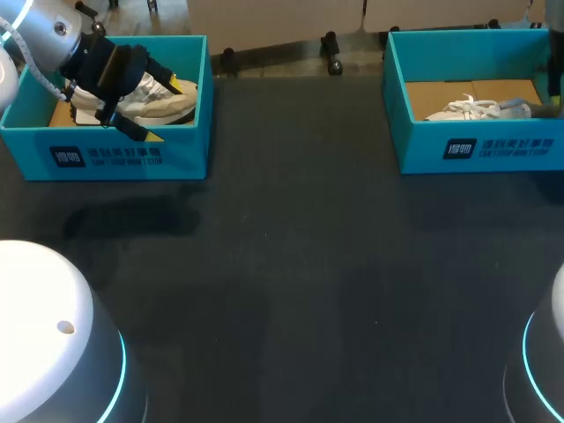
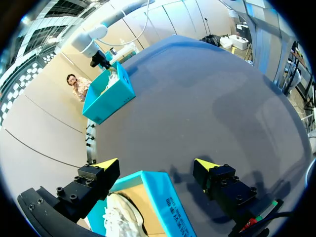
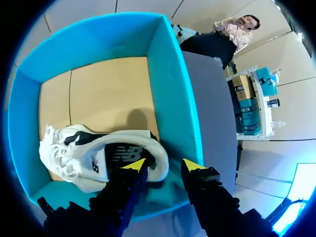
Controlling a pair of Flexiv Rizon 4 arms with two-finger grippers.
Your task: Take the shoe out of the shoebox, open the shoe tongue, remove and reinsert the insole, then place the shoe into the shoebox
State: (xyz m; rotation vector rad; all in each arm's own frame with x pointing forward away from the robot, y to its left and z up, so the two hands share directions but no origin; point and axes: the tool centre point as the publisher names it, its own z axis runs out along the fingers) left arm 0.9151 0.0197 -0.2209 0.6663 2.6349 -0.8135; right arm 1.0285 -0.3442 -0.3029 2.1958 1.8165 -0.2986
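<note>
L hand point(image 1: 166, 111) is at the L shoebox point(image 1: 176, 160), back-left corner of the desk point(image 1: 291, 264). Its fingers are spread wide w/ nothing gripped. It hovers above the box's front wall: one yellow tip is over the box, near the L shoe point(image 1: 159, 101), and the other is outside the wall. L wrist view shows the same. The teal wall runs between the tips, the inner finger point(image 2: 94, 180) is at the box's teal rim, and the outer finger point(image 2: 222, 183) is over bare desk. Neither pad touches the shoe as far as I can tell. L shoe is a white/grey sneaker lying inside the box.

Mid desk is dark grey, and the 2 boxes are well apart.

R shoebox point(image 1: 493, 150) is at the back-right, same teal, open top, tan floor. R shoe point(image 1: 471, 109), white, lies inside it near the front wall.

R hand point(image 3: 164, 165) barely shows in head view, so this is from the R wrist view. It's down in the box at the shoe's heel end, fingers fairly narrow but not clamped. One tip is at the dark collar opening and the other is outside the heel. The heel rim sits between them, w/ a sliver of teal showing between the heel and the outer finger point(image 3: 207, 192). The toe and laces point away from the hand, toward the L side wall.
</note>
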